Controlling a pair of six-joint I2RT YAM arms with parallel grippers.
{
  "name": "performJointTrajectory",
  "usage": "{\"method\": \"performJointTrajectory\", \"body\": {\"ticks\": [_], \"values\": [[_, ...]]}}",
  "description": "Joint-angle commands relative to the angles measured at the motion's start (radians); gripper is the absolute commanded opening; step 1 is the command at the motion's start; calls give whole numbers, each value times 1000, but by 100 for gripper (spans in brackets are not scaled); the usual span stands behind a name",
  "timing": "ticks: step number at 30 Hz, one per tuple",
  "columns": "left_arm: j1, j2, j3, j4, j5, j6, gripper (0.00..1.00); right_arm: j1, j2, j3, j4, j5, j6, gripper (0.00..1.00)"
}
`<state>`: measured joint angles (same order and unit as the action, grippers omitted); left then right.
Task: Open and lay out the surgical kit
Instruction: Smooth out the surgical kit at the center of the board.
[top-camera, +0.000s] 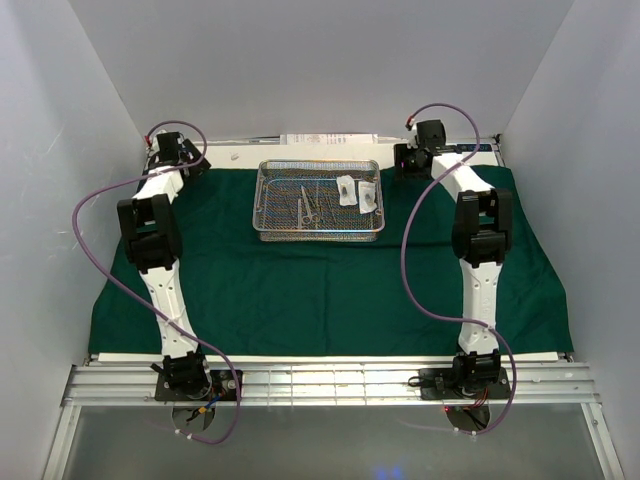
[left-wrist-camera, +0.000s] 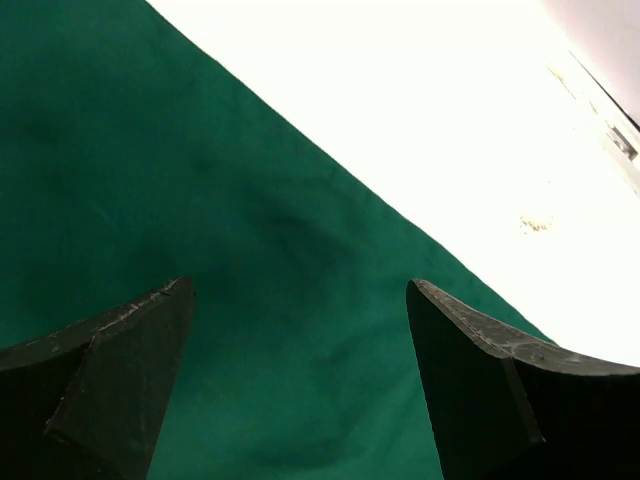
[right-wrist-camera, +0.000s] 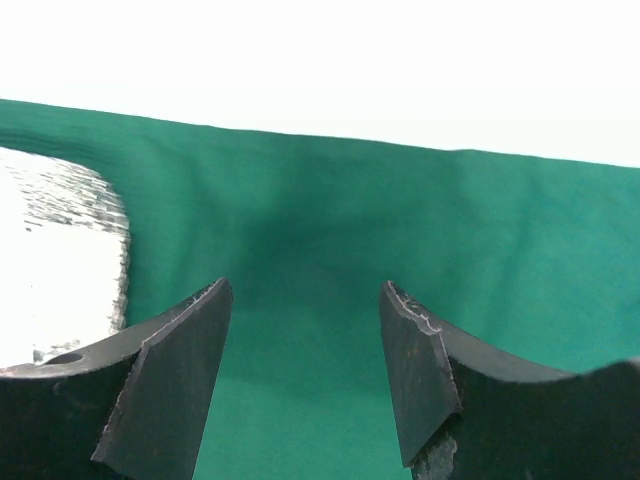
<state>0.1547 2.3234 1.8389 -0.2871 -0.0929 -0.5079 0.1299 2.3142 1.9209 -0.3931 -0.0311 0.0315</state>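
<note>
Step, as I read it: the dark green cloth drape (top-camera: 330, 290) lies spread flat over the white worktop (top-camera: 320, 357), so unwrapping looks done. Laying out the contents has not begun.

Left gripper (top-camera: 185, 158) is at the drape's far-left corner, low over the cloth edge. In the wrist view its fingers (left-wrist-camera: 120, 360) stand wide apart with nothing between them, only green cloth and bare worktop below. Can't tell whether the tips touch the cloth.

The rectangular silver wire-mesh tray (top-camera: 318, 234) sits on the drape, centred and close to its far edge. Inside it, slim metal scissors and forceps (top-camera: 308, 205) lie together left of middle, and two small clear packets (top-camera: 347, 190) are at the right end.

Right gripper (top-camera: 408, 158) is at the drape's far edge, just right of the tray. Its fingers (right-wrist-camera: 170, 370) are parted, less wide than the left's, and empty, with cloth beneath.

Next move, my guess: one arm swings in over the tray, lifts items out one by one and sets them on bare cloth. The instruments lie flat on the mesh, so a steep, narrow pinch is needed. The packets look thin and likely to slip.
</note>
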Motion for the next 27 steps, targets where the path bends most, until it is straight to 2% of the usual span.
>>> {"method": "performJointTrajectory", "body": {"ticks": [1, 14, 19, 22, 23, 27], "values": [[-9, 11, 11, 45, -42, 25, 98, 25, 40, 73, 34, -17, -15, 67], [-6, 80, 34, -4, -142, 46, 98, 54, 116, 110, -18, 7, 42, 63], [-3, 116, 55, -43, -182, 34, 98, 56, 140, 127, -33, 26, 56, 45], [14, 152, 89, -78, -185, 17, 98, 56, 162, 154, -50, 26, 54, 42], [19, 165, 98, -87, -180, 13, 98, 56, 169, 165, -56, 26, 57, 35], [34, 208, 148, -121, -169, 8, 98, 50, 218, 257, -98, 22, 57, 26]]}}
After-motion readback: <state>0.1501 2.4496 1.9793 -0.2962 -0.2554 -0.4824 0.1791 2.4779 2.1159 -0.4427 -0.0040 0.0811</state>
